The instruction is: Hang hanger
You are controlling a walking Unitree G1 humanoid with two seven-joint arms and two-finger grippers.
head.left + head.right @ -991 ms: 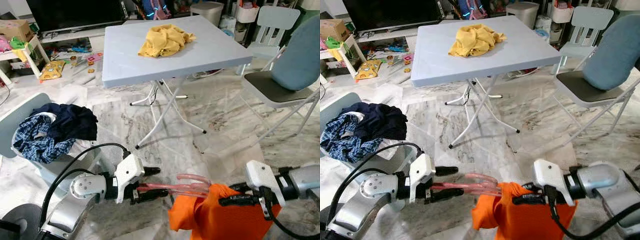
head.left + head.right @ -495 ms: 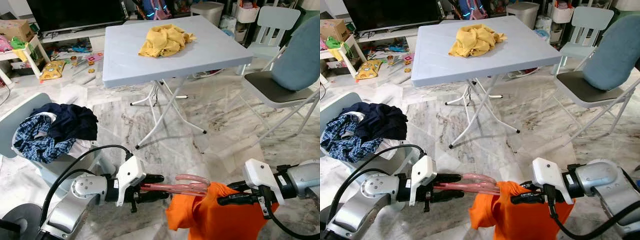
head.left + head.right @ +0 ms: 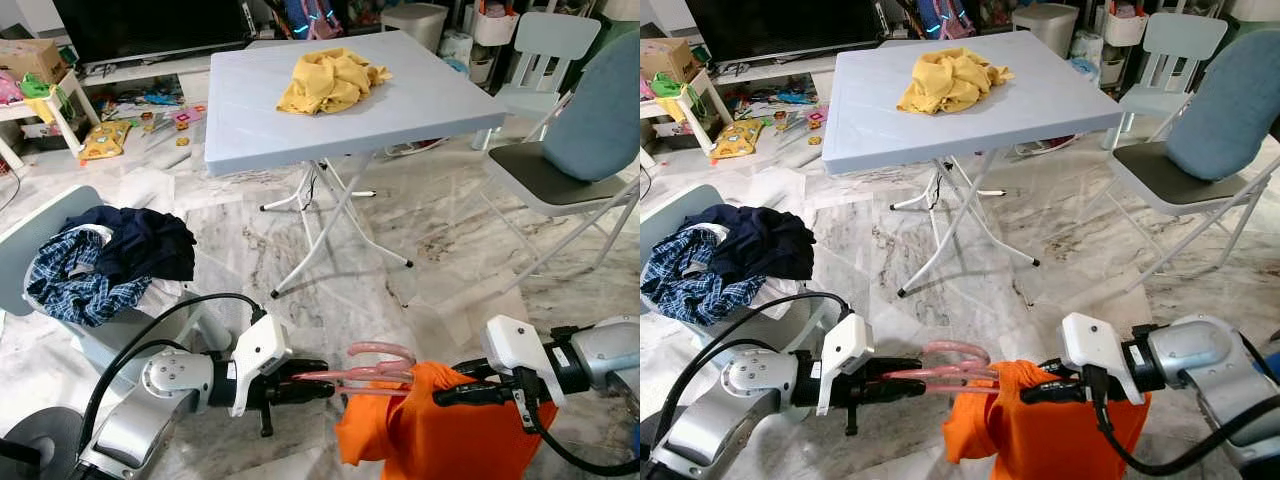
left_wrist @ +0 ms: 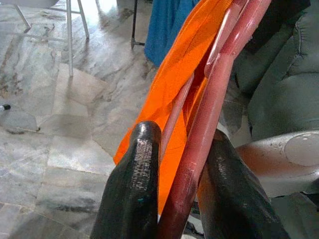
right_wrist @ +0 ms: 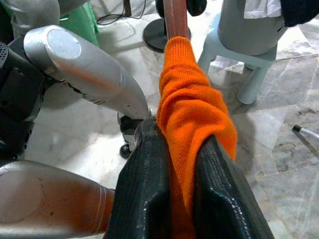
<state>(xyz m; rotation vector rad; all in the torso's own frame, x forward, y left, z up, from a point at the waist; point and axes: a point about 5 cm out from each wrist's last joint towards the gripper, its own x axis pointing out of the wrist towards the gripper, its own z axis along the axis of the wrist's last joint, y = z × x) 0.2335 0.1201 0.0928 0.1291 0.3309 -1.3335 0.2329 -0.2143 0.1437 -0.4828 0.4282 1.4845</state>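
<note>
A translucent pink hanger point(image 3: 368, 365) lies level between my two arms, low over the marble floor. My left gripper point(image 3: 318, 380) is shut on its end; the wrist view shows both black fingers point(image 4: 134, 189) clamped on the pink hanger point(image 4: 207, 124). An orange garment point(image 3: 440, 430) hangs over the hanger's other end. My right gripper point(image 3: 450, 392) is shut on the orange garment point(image 5: 192, 124), whose fabric bunches between the fingers point(image 5: 144, 199).
A grey folding table point(image 3: 250, 135) with a yellow cloth point(image 3: 330, 78) stands ahead. A basket point(image 3: 25, 245) of dark and plaid clothes sits on my left. A grey folding chair point(image 3: 560, 170) is at right. Toys litter the floor by the far-left shelf point(image 3: 45, 100).
The hanger has shifted very slightly toward my left gripper, its fingers tightening on it. The orange garment has shifted slightly on the hanger.
</note>
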